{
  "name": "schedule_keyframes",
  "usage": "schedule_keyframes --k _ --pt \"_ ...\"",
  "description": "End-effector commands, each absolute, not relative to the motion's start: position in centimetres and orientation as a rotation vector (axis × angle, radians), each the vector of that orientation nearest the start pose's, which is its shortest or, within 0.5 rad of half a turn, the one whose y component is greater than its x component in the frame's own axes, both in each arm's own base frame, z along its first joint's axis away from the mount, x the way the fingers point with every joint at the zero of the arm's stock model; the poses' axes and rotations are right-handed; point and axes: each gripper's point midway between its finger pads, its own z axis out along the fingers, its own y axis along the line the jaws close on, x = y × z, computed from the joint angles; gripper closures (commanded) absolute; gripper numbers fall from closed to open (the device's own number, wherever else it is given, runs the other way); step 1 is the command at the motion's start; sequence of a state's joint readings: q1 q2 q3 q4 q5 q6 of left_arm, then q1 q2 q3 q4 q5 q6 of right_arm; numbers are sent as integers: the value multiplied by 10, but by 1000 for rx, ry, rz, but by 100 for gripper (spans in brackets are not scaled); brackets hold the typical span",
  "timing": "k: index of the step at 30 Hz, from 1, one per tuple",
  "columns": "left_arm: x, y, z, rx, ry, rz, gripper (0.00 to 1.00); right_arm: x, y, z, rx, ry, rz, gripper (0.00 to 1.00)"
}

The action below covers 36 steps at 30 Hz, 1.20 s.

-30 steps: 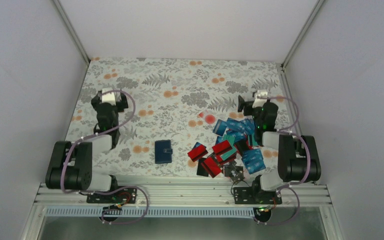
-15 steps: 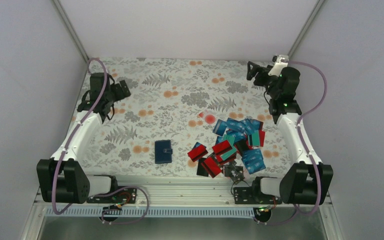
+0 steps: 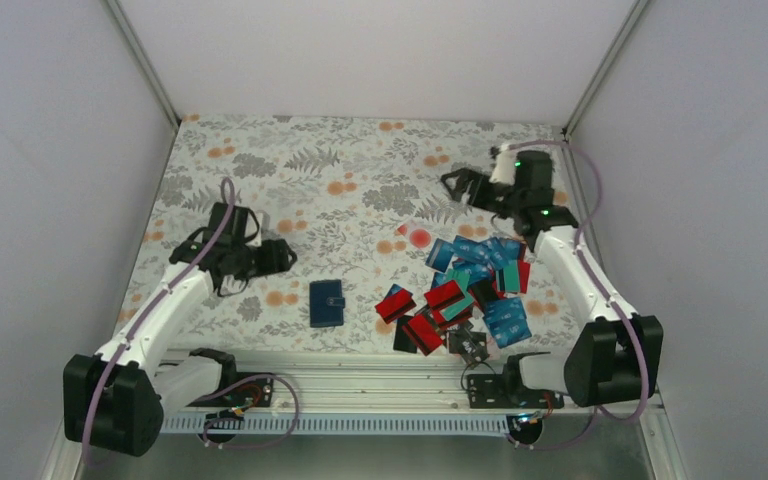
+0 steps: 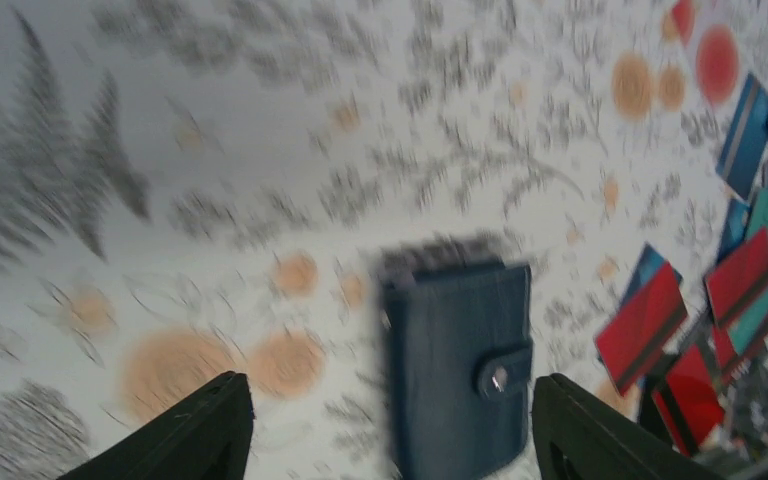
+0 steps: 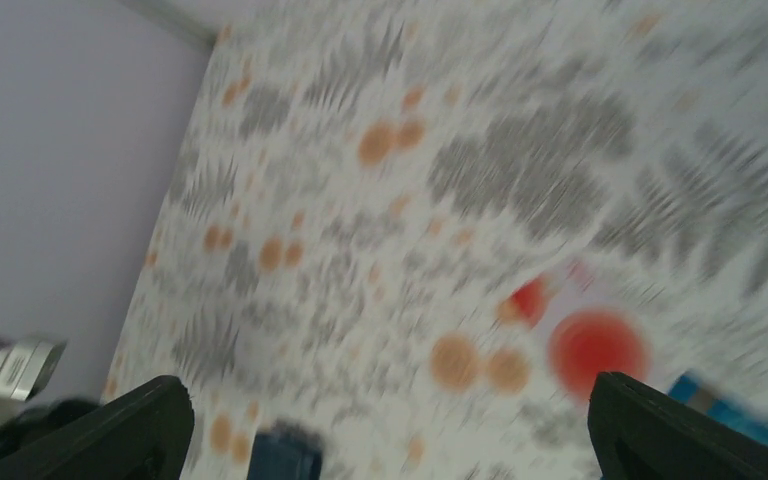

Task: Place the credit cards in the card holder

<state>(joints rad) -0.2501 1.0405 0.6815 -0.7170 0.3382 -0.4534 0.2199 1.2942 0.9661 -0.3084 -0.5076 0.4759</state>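
The card holder [image 3: 327,302], a small navy wallet with a clasp tab, lies closed on the floral cloth near the front middle. It also shows in the left wrist view [image 4: 457,365] and at the bottom of the right wrist view [image 5: 282,457]. The credit cards [image 3: 465,288], a pile in red, blue, teal and black, lie to its right and show in the left wrist view [image 4: 740,290]. My left gripper [image 3: 282,257] is open and empty, up and left of the holder. My right gripper [image 3: 452,185] is open and empty, above the cloth behind the pile.
The floral cloth [image 3: 360,180] covers the table between white walls. A pale card with red dots [image 3: 417,236] lies just left of the pile's far end. A metal rail [image 3: 360,385] runs along the near edge.
My left arm swung from the far left corner down and right toward the card holder. My right arm moved left and rose a little. Cards and holder have not moved.
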Motion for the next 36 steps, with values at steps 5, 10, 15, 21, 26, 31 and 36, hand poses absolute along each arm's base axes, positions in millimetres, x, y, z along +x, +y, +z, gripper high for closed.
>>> schedule_keyframes --k 5,10,15,21,26,31,36 --pt "181 -150 70 -177 2806 -856 52 284 228 159 -129 2495 1009 2" --pt "180 -163 64 -164 2813 -878 57 263 260 145 -247 2563 1002 5" --pt "178 -165 46 -196 2836 -859 61 250 283 135 -322 2601 982 8" --pt "179 -163 29 -216 2860 -794 69 242 303 123 -390 2635 957 9" --pt "180 -162 19 -227 2860 -777 77 236 316 117 -434 2651 970 17" --pt "180 -164 10 -221 2851 -785 90 228 333 104 -490 2687 968 21" --pt "182 -168 12 -216 2817 -804 97 219 350 80 -526 2778 843 24"
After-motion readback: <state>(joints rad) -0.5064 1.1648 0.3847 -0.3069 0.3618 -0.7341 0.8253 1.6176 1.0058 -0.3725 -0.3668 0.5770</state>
